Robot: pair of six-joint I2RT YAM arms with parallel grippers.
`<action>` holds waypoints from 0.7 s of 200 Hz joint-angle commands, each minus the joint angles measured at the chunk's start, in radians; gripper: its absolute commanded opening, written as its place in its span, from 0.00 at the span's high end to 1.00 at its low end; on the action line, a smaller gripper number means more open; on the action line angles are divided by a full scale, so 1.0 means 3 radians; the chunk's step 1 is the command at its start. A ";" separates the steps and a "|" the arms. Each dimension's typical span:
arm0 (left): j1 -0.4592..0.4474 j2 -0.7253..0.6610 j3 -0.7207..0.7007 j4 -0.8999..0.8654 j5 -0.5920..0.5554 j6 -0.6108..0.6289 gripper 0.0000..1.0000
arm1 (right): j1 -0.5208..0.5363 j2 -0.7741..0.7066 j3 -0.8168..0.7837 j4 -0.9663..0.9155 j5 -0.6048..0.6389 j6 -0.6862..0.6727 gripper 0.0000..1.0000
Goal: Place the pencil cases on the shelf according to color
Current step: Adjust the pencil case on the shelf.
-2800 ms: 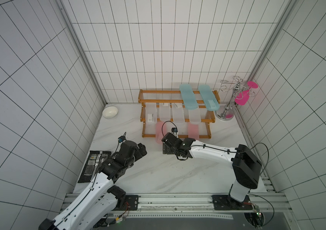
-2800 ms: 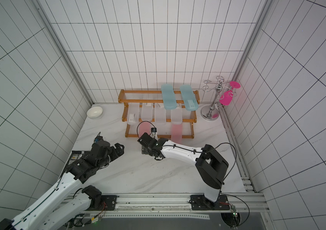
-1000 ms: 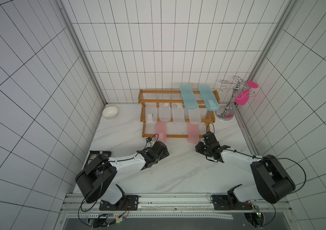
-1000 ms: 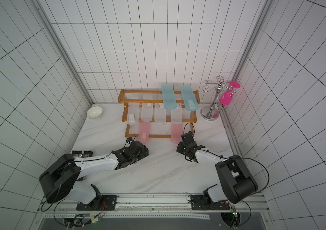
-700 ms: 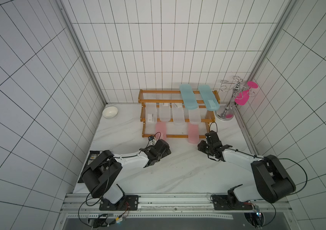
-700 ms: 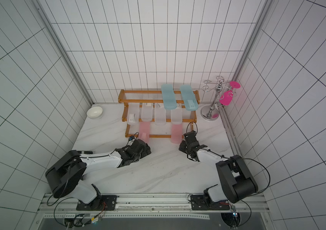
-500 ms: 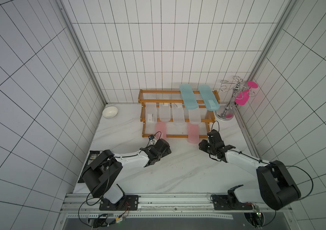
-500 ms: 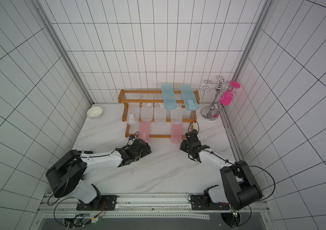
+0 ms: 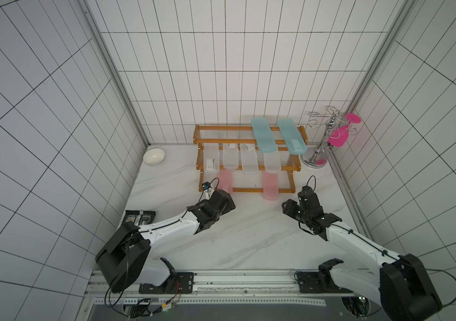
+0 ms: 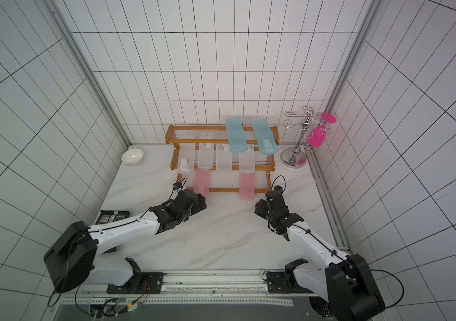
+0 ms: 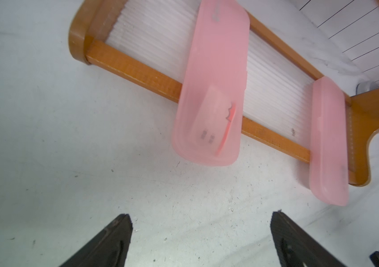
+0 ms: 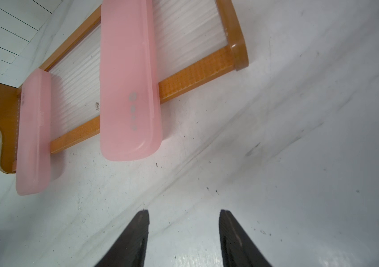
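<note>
- Pencil cases [image 9: 249, 159] all lie on the shelf [image 9: 247, 190]: teal pair [image 9: 263, 136] on top, four clear ones [image 9: 231, 158] in the middle, pink pair [image 9: 270, 186] lowest, their ends overhanging the front rail.
- Left claw [image 11: 201, 215] gapes wide and empty. Right claw [image 12: 183, 211] stands narrower, also empty.
- We judge the sorting done, so we would draw both arms straight back over the bench [image 9: 249, 230] without nudging those overhangs.
- Chrome stand [image 9: 320, 147], white bowl [image 9: 153, 156] and black packet [image 9: 140, 218] sit well aside.
</note>
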 commanded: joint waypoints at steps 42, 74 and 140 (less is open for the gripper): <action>-0.0008 -0.0419 -0.0290 -0.0315 -0.0284 -0.0047 0.02 | 0.0496 0.0473 0.0022 0.0426 0.0056 0.0262 0.48; 0.0007 -0.0640 -0.0351 -0.0475 -0.0441 -0.0014 0.02 | 0.0542 0.0883 0.0184 0.0586 0.0027 0.0255 0.49; 0.0064 -0.1008 -0.0469 -0.0627 -0.0592 0.0039 0.02 | 0.0427 0.1350 0.0555 0.0664 0.0056 0.0191 0.51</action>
